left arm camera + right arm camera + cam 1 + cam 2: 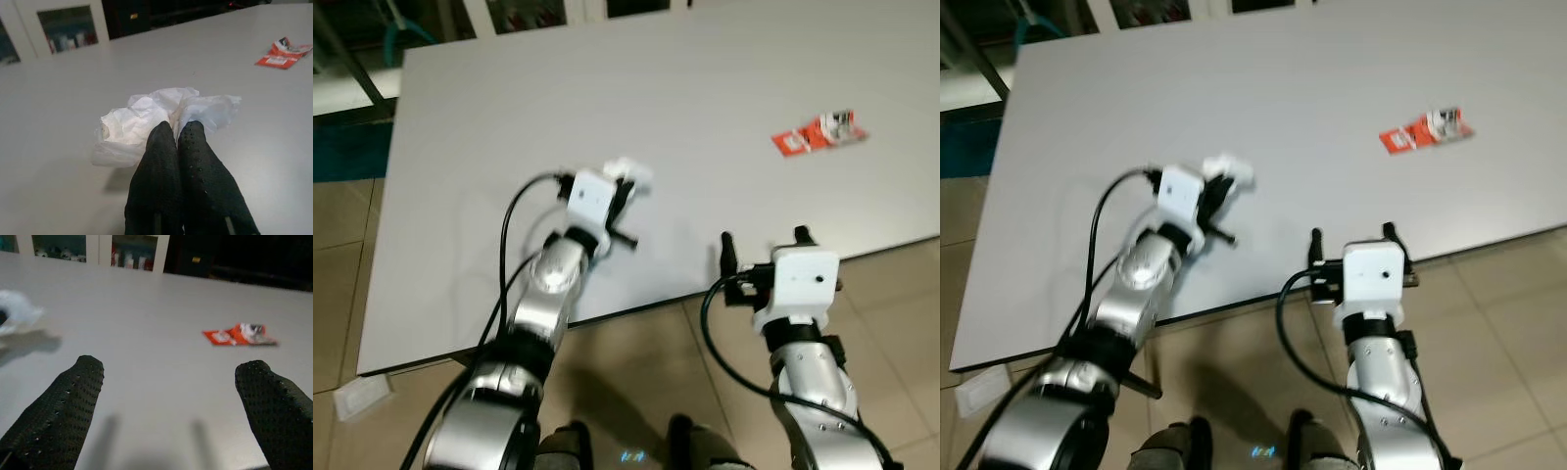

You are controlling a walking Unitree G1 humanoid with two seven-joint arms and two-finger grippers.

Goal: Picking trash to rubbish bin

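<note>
Two pieces of trash show on the grey surface (705,88) in front of me. My left gripper (178,134) has its jaws pinched together on a crumpled white tissue (161,120), held over the surface a little in from the near edge. My right gripper (168,382) hovers at that near edge with its jaws spread wide, holding nothing. Beyond it, well apart and toward the right edge, lies a flattened red wrapper (820,133). Bare grey surface stretches between the two grippers and out to the wrapper. Tiled floor (666,362) shows below the near edge.
</note>
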